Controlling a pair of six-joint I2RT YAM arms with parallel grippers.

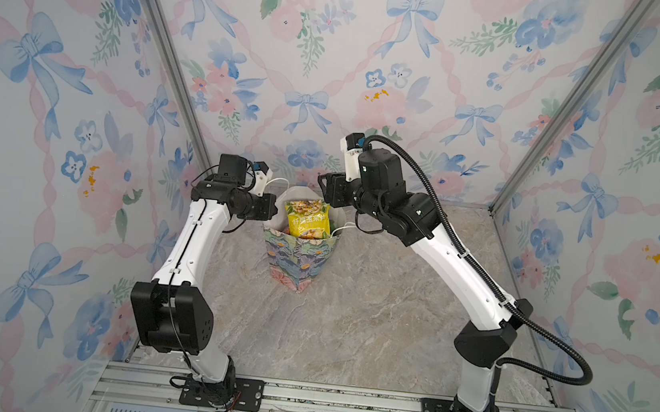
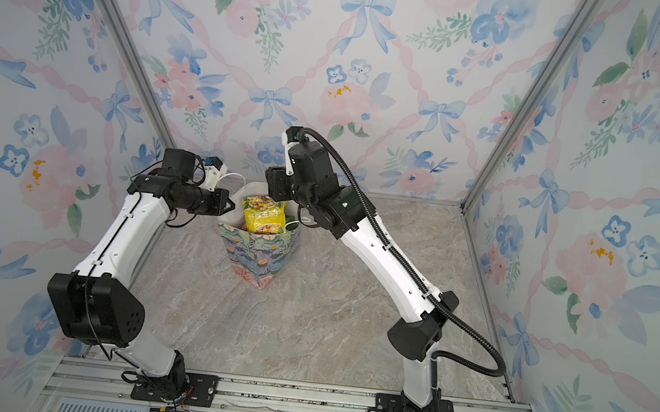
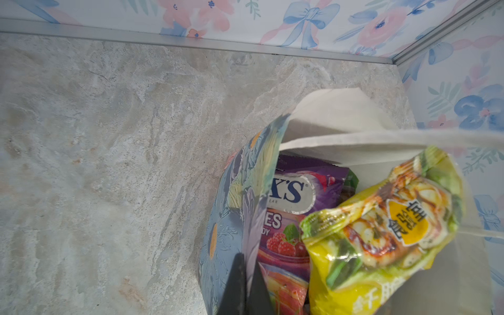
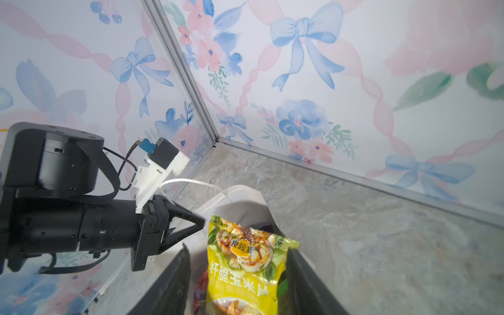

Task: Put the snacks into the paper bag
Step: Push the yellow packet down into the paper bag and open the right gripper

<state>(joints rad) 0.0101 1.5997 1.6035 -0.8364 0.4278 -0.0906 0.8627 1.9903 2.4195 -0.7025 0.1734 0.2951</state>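
The left gripper (image 3: 246, 272) is clamped on the one bag (image 1: 300, 258) wall, just beside one purple packet (image 3: 289, 196). The right gripper (image 4: 237, 248) stands part open above one yellow packet (image 4: 242, 275), not gripping.

Glossy yellow packet (image 1: 307, 223), matt paper bag (image 1: 298, 259)

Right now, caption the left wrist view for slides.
Left gripper pinches the paper bag wall; purple snack inside, yellow snack protruding.
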